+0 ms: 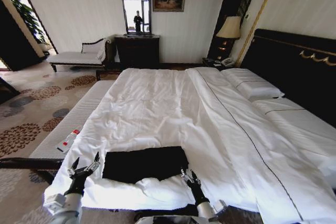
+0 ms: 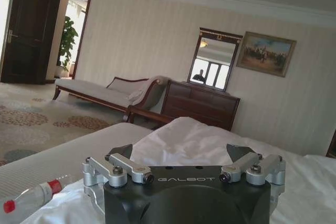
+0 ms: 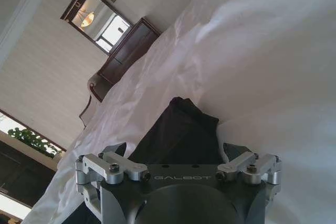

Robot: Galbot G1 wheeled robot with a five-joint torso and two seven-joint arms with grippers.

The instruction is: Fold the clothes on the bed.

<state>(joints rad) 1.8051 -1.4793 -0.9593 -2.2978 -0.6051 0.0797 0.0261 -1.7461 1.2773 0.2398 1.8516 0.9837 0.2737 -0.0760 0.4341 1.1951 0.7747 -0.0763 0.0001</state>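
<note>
The black soft-fabric T-shirt (image 1: 145, 163) lies folded into a flat, roughly rectangular shape on the white duvet near the foot edge of the large dark-framed bed (image 1: 173, 108), no lettering visible. The left gripper (image 1: 84, 167) sits just beside the shirt's left edge, over the duvet, fingers spread apart and holding nothing. The right gripper (image 1: 188, 174) sits at the shirt's lower right corner, fingers also parted, with nothing between them; whether it touches the fabric cannot be told. In the right wrist view the dark shirt (image 3: 181, 132) lies directly ahead of the parted fingers. A clear plastic bottle with red cap (image 1: 68, 140) lies on the pale bench beside the bed.
</note>
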